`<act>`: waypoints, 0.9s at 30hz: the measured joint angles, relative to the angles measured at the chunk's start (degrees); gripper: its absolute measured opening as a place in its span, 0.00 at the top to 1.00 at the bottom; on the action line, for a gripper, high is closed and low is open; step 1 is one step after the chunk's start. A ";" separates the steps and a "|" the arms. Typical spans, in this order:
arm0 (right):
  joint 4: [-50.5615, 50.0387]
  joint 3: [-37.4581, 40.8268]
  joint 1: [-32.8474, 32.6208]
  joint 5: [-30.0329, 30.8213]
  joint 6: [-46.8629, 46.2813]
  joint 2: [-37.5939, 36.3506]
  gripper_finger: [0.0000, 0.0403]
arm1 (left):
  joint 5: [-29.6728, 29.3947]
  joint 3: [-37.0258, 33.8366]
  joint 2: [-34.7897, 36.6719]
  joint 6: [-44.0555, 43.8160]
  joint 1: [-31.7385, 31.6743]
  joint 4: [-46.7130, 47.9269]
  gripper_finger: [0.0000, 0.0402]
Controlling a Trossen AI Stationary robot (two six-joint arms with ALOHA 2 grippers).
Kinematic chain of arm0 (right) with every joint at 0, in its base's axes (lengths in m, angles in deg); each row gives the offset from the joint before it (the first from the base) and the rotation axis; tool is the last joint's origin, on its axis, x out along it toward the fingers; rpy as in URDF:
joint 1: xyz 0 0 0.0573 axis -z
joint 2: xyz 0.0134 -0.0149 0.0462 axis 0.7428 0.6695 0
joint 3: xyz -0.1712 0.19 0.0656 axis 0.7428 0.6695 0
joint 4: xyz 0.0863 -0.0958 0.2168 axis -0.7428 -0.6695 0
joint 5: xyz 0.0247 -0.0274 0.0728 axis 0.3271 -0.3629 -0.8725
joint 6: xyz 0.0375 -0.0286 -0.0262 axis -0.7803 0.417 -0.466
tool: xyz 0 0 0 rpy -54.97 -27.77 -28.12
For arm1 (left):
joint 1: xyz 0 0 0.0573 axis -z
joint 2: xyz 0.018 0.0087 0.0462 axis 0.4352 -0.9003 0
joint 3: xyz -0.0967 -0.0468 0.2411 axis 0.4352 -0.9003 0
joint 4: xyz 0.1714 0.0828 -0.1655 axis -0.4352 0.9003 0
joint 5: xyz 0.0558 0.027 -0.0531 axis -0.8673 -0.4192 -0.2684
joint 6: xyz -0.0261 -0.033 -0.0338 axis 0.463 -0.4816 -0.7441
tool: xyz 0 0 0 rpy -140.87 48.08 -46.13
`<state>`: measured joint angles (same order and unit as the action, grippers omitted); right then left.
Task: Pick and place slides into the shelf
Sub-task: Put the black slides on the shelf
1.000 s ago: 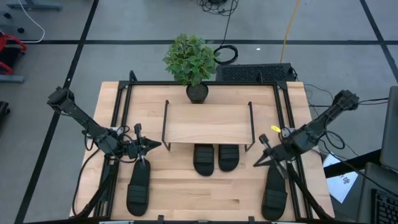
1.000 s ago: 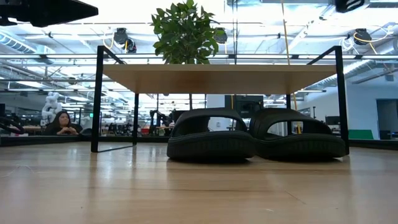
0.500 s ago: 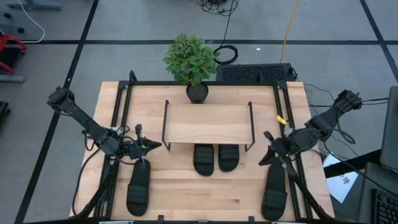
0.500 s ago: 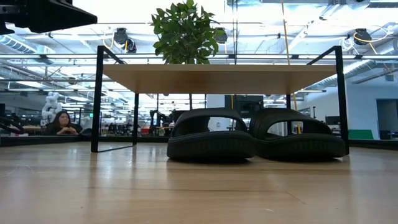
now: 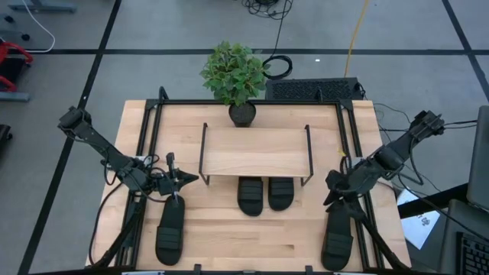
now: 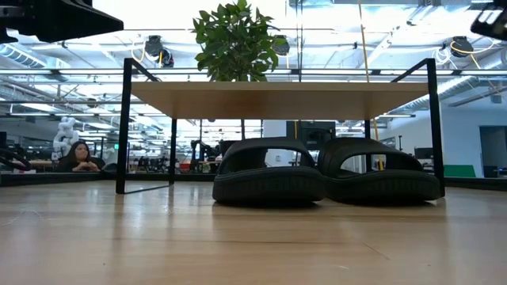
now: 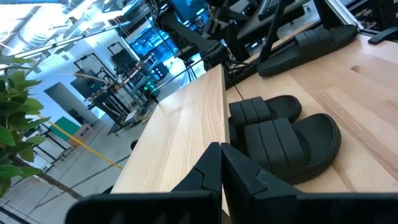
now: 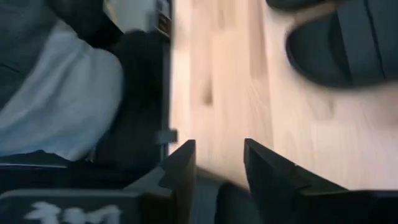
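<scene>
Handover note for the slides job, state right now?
Left claw: shut, empty, above the left front slide.
Right claw: open, empty, at the top end of the right front slide.
Done: two slides sit side by side under the shelf, fronts sticking out.
Left: both front slides lie on the table, ungrasped.
</scene>
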<state>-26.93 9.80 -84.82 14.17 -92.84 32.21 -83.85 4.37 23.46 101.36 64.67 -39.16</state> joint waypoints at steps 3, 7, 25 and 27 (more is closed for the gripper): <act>-2.04 0.37 -0.03 -1.22 -3.81 1.05 0.63 | -0.02 0.00 0.00 -0.14 0.00 -0.04 1.00; -0.94 3.58 -0.03 -4.55 -6.65 2.87 0.56 | -0.02 0.00 -0.02 -1.09 -0.02 -0.04 0.98; 27.48 25.53 -6.48 -16.30 -26.26 2.02 0.48 | -0.04 0.00 -0.02 -2.12 -0.02 -0.06 0.98; 31.86 27.04 -7.83 -15.71 -27.82 1.92 0.48 | -0.04 0.00 -0.02 -2.12 -0.01 -0.06 0.97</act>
<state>4.93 36.84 -92.66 -1.54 -120.66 34.13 -83.90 4.37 23.44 99.24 64.65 -39.22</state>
